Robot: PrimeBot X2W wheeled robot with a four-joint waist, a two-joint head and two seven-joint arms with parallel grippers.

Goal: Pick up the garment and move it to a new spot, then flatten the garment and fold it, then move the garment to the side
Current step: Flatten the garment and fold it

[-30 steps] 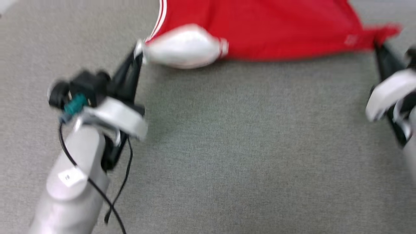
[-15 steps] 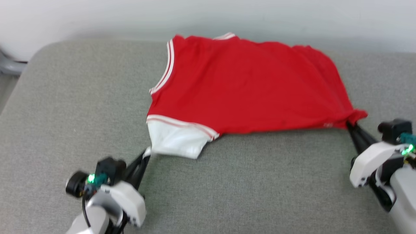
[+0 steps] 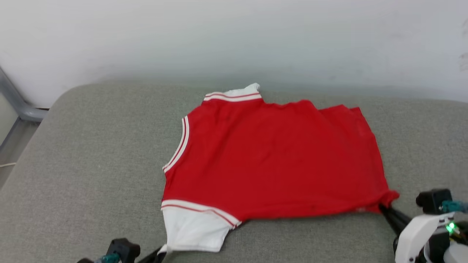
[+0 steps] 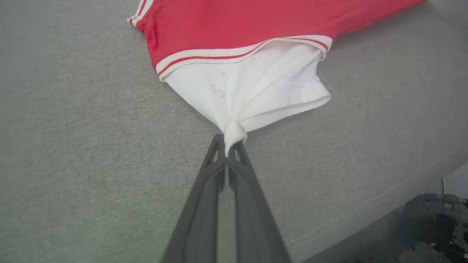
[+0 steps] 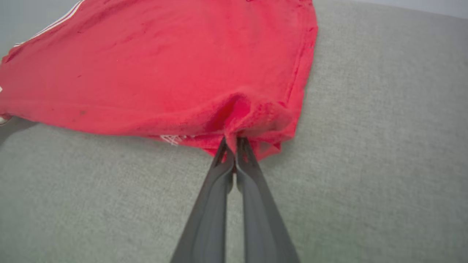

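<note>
Garment of red jersey cloth, with white short sleeves and red-white striped trim, is spread over the middle of the grey fabric-covered bench. Its plain face is up, its collar is turned toward the bench's left end and its hem toward the right end. The left gripper is pinched tight on the bunched tip of the white sleeve nearest the bench's front edge. The right gripper is clamped on the puckered red hem corner on that same front side.

The flattening step is judged to be in hand, since the cloth is drawn nearly smooth between the two grips, with small gathers at each pinch. For the next move, an even pull toward the bench's front edge is called for, or a lift of both held points across the cloth to start the fold. If one side is pulled harder, the shirt could be skewed.

Containers play no part here: the garment lies directly on the bench's fabric.
</note>
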